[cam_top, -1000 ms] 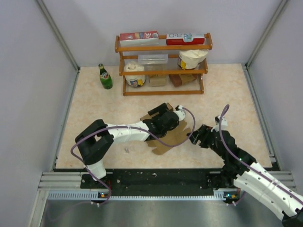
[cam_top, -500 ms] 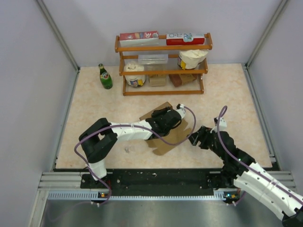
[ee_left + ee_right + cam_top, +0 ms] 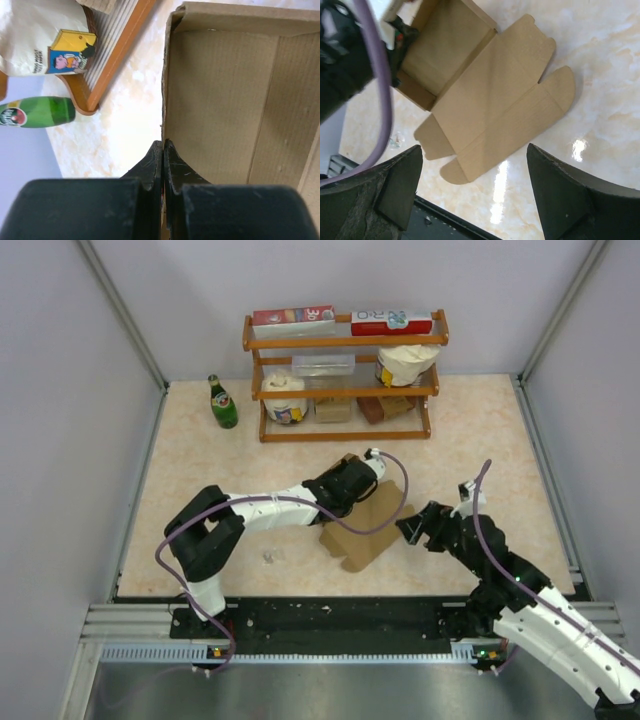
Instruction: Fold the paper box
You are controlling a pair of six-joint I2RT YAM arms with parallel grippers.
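Note:
The paper box (image 3: 366,532) is plain brown cardboard lying mid-table, one end folded up into walls, its lid panel and flaps spread flat toward the near side. My left gripper (image 3: 349,475) reaches over its far end. In the left wrist view, that gripper (image 3: 163,145) is shut on the top edge of an upright side wall of the box (image 3: 220,100). My right gripper (image 3: 408,530) hovers just right of the flat flaps, open and holding nothing. The right wrist view shows its tips (image 3: 474,149) wide apart above the box's flaps (image 3: 495,100).
A wooden shelf (image 3: 345,390) stands at the back with printed cartons on top, paper rolls and a white bag. A green bottle (image 3: 222,403) stands left of it. The left arm's purple cable loops over the box. Grey walls close three sides.
The left gripper went from open to shut on the box wall, and the box shifted slightly right and toward the near edge. The right gripper opened a bit wider.

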